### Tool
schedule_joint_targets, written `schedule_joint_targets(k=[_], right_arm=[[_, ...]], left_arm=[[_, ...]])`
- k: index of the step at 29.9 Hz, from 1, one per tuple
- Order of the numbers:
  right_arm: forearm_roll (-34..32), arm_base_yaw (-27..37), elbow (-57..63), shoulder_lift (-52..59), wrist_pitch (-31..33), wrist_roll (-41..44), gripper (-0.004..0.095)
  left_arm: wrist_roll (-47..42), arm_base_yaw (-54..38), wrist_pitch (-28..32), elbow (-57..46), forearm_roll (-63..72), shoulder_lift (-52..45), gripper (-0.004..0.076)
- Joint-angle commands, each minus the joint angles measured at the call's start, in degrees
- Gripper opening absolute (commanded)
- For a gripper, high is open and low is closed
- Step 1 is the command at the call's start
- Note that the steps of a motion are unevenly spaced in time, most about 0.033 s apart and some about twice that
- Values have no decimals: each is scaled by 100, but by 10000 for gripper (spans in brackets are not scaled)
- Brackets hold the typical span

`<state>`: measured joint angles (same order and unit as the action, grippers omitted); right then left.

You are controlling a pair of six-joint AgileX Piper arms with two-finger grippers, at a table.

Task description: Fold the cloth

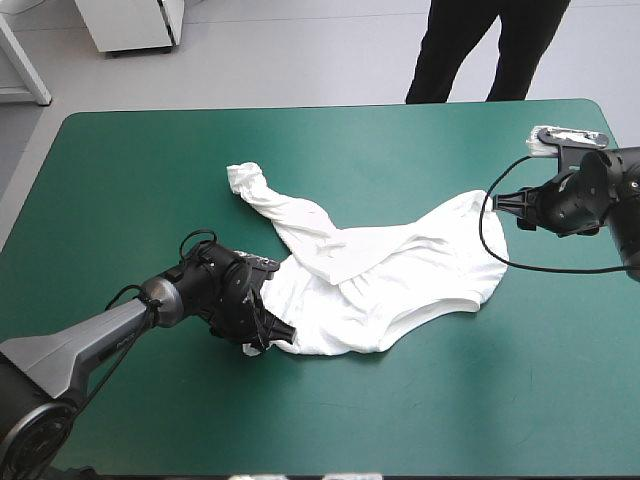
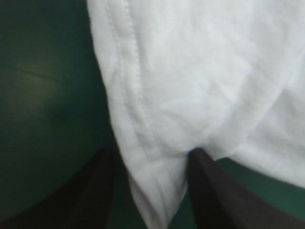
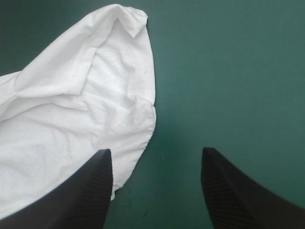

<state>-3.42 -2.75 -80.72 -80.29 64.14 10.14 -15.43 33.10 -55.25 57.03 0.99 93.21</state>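
The white T-shirt lies crumpled and partly spread at the middle of the table, with one twisted sleeve reaching toward the far left. My left gripper is low at the shirt's near-left corner. In the left wrist view, that gripper is open and the shirt's hemmed corner lies between its black fingers. My right gripper hovers by the shirt's right edge. Seen from the right wrist, this gripper is open, with the T-shirt edge beside one finger and bare cover between the two.
The teal-green cover shows on all sides of the shirt. A broad strip of it runs along the table's near edge.
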Motion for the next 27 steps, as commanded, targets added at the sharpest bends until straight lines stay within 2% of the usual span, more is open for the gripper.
schedule_joint_targets(k=[1, 2, 5, 13, 27], right_arm=[[-16, 62, -73, 186, -80, -37, 515], [9, 62, -12, 186, -80, -37, 515], [95, 62, 223, 134, -80, -48, 515], [433, 67, 271, -750, -284, -305, 548], [439, 242, 271, -2127, -907, -327, 555]], left_arm=[[-30, 42, 389, -30, 32, 106, 94], [-30, 42, 412, -30, 32, 106, 6], [13, 42, 458, -30, 73, 106, -10], [203, 42, 438, -30, 293, 106, -10], [203, 42, 266, -30, 314, 58, -10]])
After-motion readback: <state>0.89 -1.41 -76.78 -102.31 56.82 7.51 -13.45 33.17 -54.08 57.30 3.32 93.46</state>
